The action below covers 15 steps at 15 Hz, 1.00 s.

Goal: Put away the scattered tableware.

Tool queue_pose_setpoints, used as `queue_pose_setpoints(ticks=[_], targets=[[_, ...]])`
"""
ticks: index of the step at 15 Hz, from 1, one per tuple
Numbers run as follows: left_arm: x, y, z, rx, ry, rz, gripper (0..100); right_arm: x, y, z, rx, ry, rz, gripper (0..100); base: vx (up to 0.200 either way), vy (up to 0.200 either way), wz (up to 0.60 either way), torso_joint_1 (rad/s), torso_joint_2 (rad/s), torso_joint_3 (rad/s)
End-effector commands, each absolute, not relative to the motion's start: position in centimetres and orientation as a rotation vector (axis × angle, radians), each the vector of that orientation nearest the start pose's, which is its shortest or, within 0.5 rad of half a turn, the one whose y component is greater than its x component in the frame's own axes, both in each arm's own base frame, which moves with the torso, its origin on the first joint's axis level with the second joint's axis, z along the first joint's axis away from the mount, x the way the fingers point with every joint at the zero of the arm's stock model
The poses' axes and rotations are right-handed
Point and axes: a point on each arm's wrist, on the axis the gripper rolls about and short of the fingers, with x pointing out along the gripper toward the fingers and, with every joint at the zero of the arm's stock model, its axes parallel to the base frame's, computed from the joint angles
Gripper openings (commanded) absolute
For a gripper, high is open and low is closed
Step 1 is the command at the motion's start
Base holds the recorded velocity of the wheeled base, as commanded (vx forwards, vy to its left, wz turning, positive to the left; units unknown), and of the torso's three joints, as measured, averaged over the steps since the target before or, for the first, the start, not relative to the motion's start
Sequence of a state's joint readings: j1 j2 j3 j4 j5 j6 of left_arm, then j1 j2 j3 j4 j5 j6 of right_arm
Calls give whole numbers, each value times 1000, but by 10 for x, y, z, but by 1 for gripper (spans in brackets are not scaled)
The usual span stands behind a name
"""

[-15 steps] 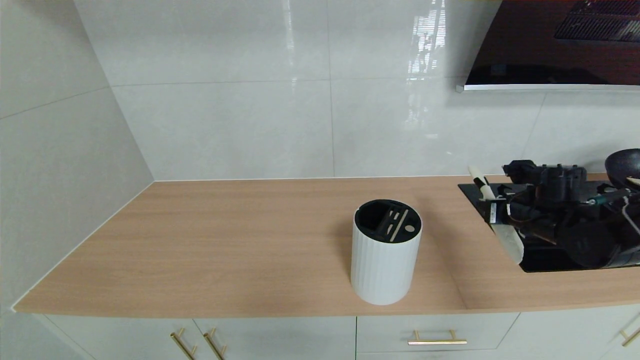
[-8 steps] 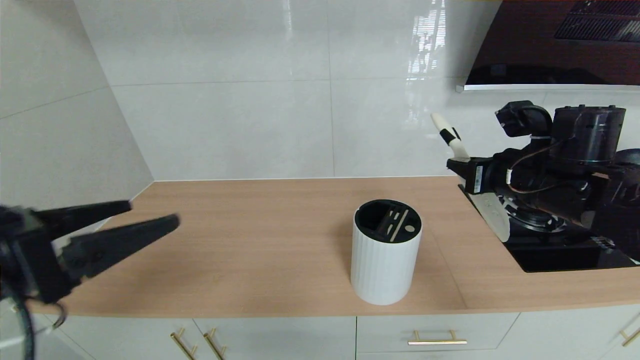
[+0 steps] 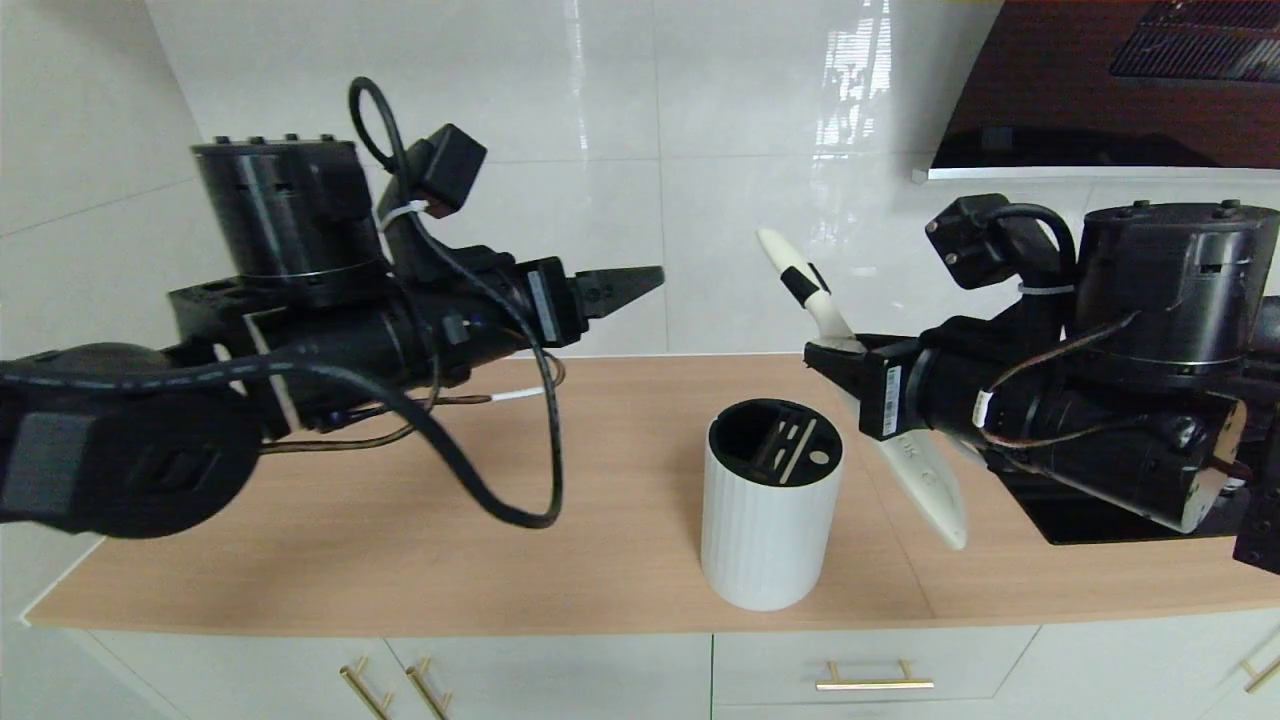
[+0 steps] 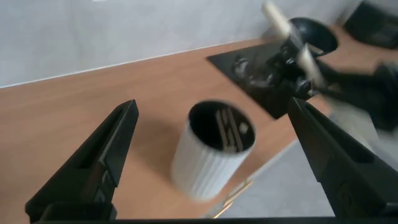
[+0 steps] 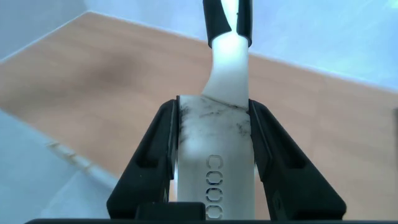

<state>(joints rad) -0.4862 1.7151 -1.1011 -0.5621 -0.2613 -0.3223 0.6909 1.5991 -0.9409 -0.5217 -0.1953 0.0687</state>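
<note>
A white ribbed utensil holder [image 3: 772, 500] with a black divided insert stands on the wooden counter [image 3: 400, 500]. My right gripper [image 3: 845, 365] hangs just right of it and higher, shut on a cream-white utensil [image 3: 920, 470] with a black band on its handle. The handle points up toward the wall and the broad end slants down beside the holder. In the right wrist view the gripper [image 5: 214, 155] clamps the utensil [image 5: 227, 74] at its middle. My left gripper [image 3: 640, 280] is above the counter, left of the holder. In the left wrist view it [image 4: 214, 165] stands open, with the holder [image 4: 211, 155] below.
A black hob [image 3: 1080, 525] is set into the counter at the right, behind my right arm, with a dark pan [image 4: 314, 34] on it. A dark range hood [image 3: 1100, 90] hangs above. Tiled walls close the back and left. Drawers with brass handles [image 3: 875, 685] lie below the counter.
My left arm has swung up from the lower left to above the counter. My right arm has carried the utensil up off the hob and leftward toward the holder.
</note>
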Motion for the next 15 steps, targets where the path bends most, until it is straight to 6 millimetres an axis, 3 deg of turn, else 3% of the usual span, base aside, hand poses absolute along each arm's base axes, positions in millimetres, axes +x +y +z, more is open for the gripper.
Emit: queue_pose_setpoints(ticks=[1, 2, 3, 7, 15], targets=[[312, -191, 236, -358, 232, -768, 100, 234, 198, 229, -4, 168, 481, 0, 0, 0, 0, 0, 0, 0], [313, -196, 237, -417, 253, -776, 100, 238, 203, 222, -6, 189, 462, 0, 0, 0, 0, 0, 0, 0], [313, -202, 225, -530, 345, -773, 100, 237, 214, 219, 34, 200, 455, 0, 0, 0, 0, 0, 0, 0], [321, -209, 205, -546, 427, -803, 100, 236, 227, 215, 42, 205, 412, 0, 0, 0, 0, 0, 0, 0], [320, -224, 208, -559, 337, -866, 100, 222, 247, 208, 92, 238, 477, 0, 0, 0, 0, 0, 0, 0]])
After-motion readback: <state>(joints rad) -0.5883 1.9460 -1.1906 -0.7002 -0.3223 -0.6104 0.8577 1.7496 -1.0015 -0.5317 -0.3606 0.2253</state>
